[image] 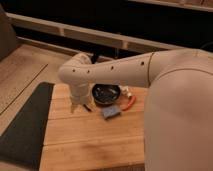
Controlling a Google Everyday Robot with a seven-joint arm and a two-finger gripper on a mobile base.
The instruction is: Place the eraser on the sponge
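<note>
- The arm (120,70) comes in from the right side of the picture, bends over the back left part of the wooden bench (90,142) and drops straight down.
- The gripper (80,106) is at the bottom of that bend, well above the bench and just left of the pan (106,93) as the camera sees it.
- The gripper is partly open.
- There's a small dark sliver right at the gripper's tip in the picture, which looks like the eraser (87,107). It's tilted a bit, and it's not being held, just lying on the wood.
- The sponge (111,111) is the little blue-grey pad lying flat on the bench, just in front of the pan.
- The eraser and sponge are apart, with a strip of bare wood between them. The eraser is on the picture-left side of the sponge.
- An orange stick (131,102) lies just beside the sponge on its right, angled up toward the pan's edge.
- A dark mat (25,125) covers the floor along the bench's left edge.
</note>
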